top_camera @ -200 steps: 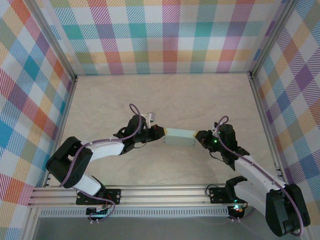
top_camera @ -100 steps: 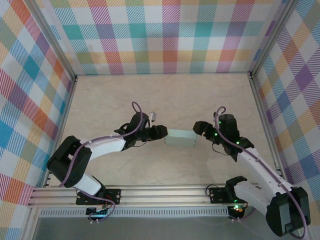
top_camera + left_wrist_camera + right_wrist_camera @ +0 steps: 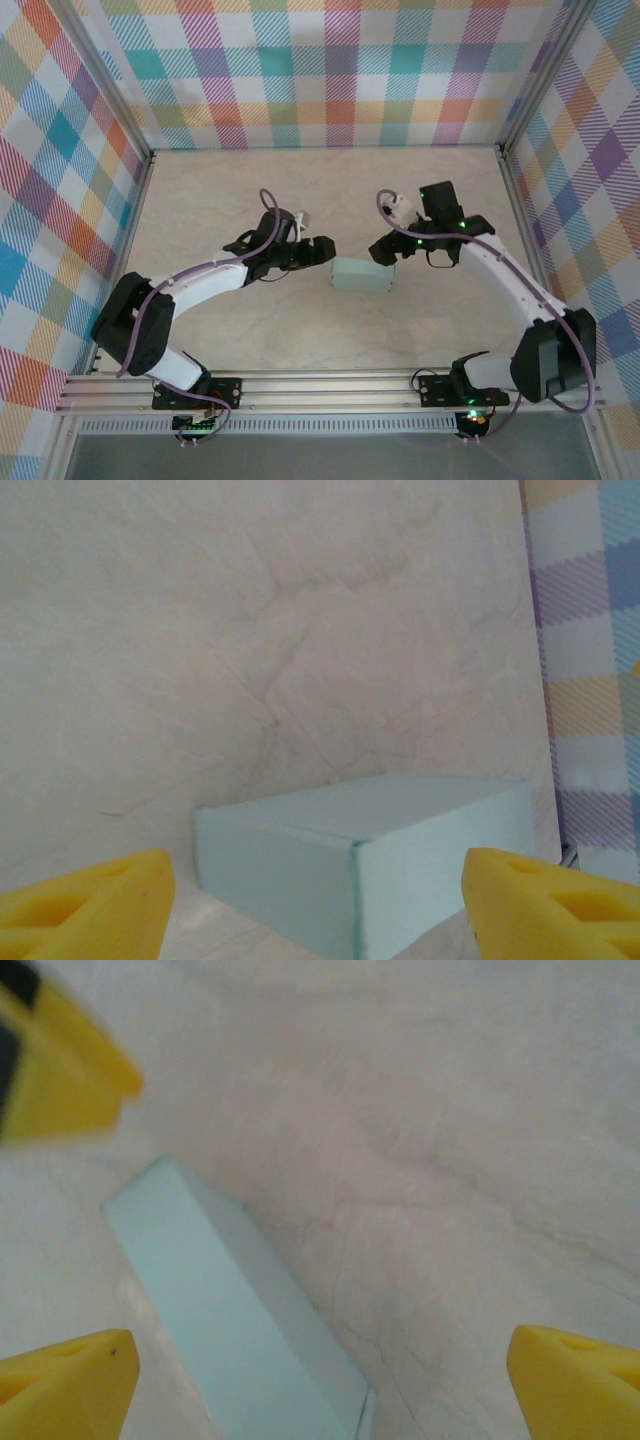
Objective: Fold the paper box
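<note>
Withdrawn from the paper box [image 3: 362, 275] ends, left tool [image 3: 324, 248] and right tool [image 3: 381, 251] gape wide.

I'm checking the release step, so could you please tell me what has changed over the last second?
Both grippers let go of the paper box: the left gripper opened and backed off its left end, the right gripper opened and swung toward the far side. The box stayed closed in place on the table.

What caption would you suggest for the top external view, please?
Folded mint-green paper box resting on the table between the open left tool and right tool.
</note>
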